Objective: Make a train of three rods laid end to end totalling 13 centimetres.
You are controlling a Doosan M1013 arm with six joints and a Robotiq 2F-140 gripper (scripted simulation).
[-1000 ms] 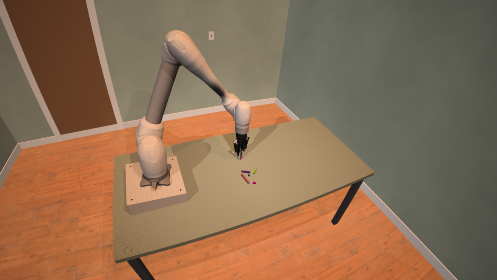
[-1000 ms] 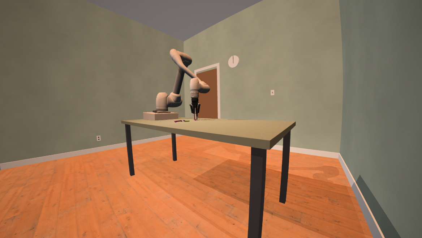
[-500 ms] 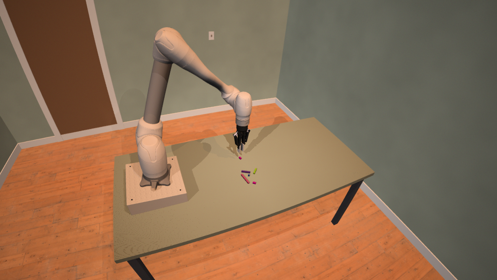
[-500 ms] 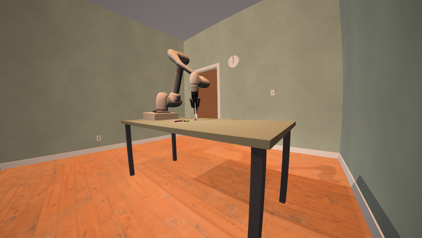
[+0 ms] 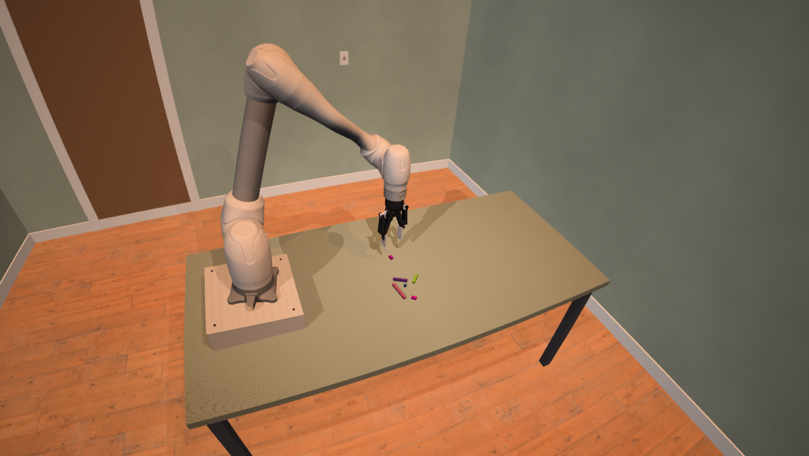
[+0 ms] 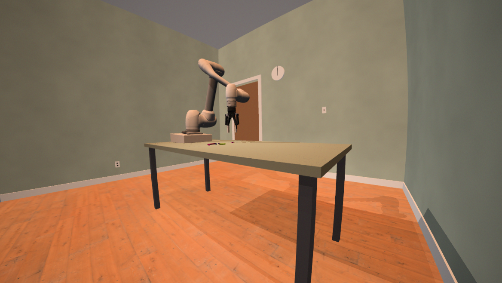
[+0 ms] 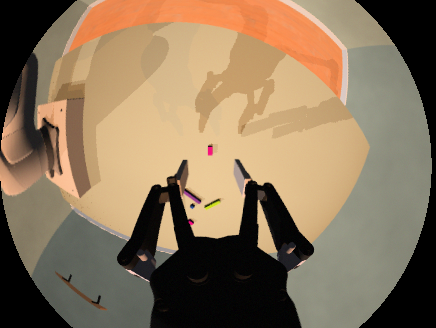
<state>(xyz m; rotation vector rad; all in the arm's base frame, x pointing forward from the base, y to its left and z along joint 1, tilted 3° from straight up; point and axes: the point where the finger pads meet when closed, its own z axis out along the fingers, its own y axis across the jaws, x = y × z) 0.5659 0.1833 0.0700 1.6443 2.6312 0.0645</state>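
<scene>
My gripper (image 5: 391, 243) (image 6: 231, 130) (image 7: 211, 166) is open and empty, hanging a little above the table (image 5: 481, 266). A short magenta rod (image 5: 390, 257) (image 7: 210, 150) (image 6: 232, 142) lies flat on the table just below it, apart from the other rods. Nearer the front lie a purple rod (image 5: 399, 278) (image 7: 193, 197), a lime rod (image 5: 415, 278) (image 7: 213, 203) (image 6: 221, 144), a longer pink rod (image 5: 399, 291), a tiny blue rod (image 5: 404, 285) (image 7: 193, 207) and a second magenta rod (image 5: 413, 297) (image 7: 190, 223). These lie loosely at different angles.
The arm's base block (image 5: 254, 317) stands at the table's left end. The table's edges are far from the rods on all sides. A door (image 5: 95, 102) is in the back wall.
</scene>
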